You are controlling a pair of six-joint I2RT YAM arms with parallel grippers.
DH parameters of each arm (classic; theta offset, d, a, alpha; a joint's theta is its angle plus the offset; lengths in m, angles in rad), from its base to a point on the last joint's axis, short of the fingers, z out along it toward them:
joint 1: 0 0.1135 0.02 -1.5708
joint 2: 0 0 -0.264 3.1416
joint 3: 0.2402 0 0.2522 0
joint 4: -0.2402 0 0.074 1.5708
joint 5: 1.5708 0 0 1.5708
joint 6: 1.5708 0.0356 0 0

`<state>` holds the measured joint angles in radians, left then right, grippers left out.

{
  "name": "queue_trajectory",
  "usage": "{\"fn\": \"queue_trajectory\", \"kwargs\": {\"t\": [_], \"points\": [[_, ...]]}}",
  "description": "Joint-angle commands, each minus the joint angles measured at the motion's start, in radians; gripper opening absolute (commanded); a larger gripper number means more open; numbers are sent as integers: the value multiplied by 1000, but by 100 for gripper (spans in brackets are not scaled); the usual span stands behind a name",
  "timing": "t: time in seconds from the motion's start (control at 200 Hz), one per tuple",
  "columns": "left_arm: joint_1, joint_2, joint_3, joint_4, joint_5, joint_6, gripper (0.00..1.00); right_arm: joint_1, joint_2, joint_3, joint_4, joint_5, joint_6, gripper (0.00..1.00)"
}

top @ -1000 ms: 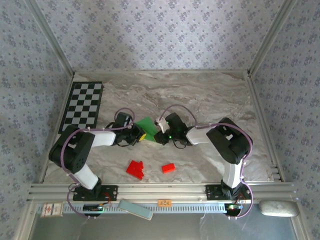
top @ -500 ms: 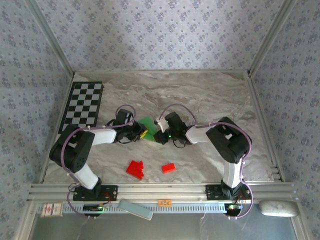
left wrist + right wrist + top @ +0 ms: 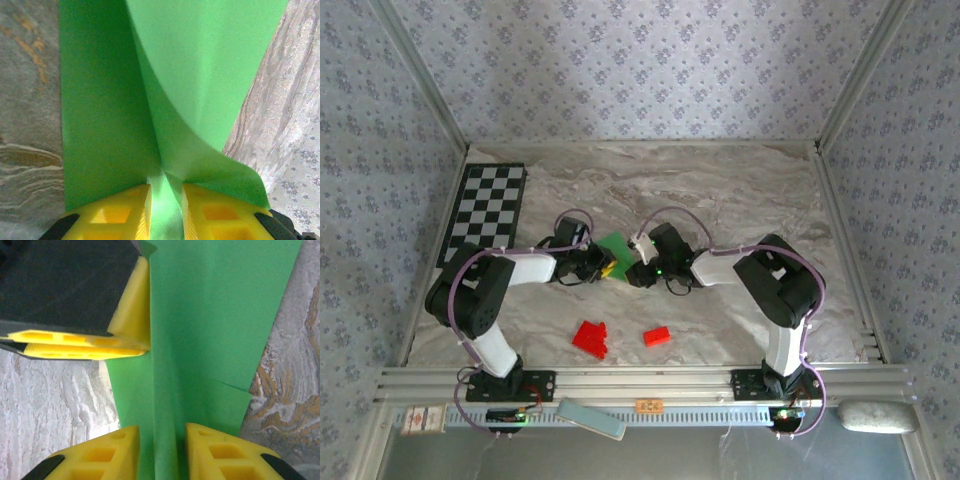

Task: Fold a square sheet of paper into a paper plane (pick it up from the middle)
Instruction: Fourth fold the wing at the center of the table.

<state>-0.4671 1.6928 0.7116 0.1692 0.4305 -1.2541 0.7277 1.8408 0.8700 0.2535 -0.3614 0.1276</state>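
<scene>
The square sheet of paper (image 3: 613,247) is bright green, creased and partly folded, and lies on the marble table between the two arms. In the left wrist view the paper (image 3: 100,100) lifts into a raised fold, and my left gripper (image 3: 165,202) is part open astride that fold, which fills the gap between the yellow fingers. My right gripper (image 3: 162,442) stands open astride a raised centre ridge of the paper (image 3: 215,315), with a gap on each side. The left gripper's yellow finger (image 3: 131,325) presses on the sheet just ahead of it. From above, the left gripper (image 3: 603,266) and right gripper (image 3: 631,272) meet at the paper's near edge.
Two small red blocks (image 3: 590,337) (image 3: 657,336) lie on the table nearer the arm bases. A black-and-white checkered board (image 3: 487,210) lies at the far left. Patterned walls close the table on three sides.
The right gripper's jaws have spread apart. The left gripper has shifted slightly right and farther onto the paper, its elbow swinging back. The paper has stayed in place.
</scene>
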Motion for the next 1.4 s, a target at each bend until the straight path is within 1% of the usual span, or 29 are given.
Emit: {"fn": "queue_trajectory", "kwargs": {"t": [0.0,0.145,0.415,0.615,0.975,1.154,1.394], "points": [[-5,30,5,-73,0,9,22,0,-46,22,-117,18,5,34],[-5,31,6,-74,1,10,22,0,-81,37,-192,50,10,39],[-5,31,5,-75,2,10,22,21,-110,57,-275,113,3,40],[-5,30,5,-74,4,12,22,41,-94,82,-297,141,-14,39],[-5,30,2,-73,5,10,22,55,-52,116,-327,198,-24,33],[-5,28,0,-73,4,9,22,64,-31,132,-335,201,-27,31],[-5,24,-2,-71,4,9,22,67,-22,135,-328,191,-29,24]]}}
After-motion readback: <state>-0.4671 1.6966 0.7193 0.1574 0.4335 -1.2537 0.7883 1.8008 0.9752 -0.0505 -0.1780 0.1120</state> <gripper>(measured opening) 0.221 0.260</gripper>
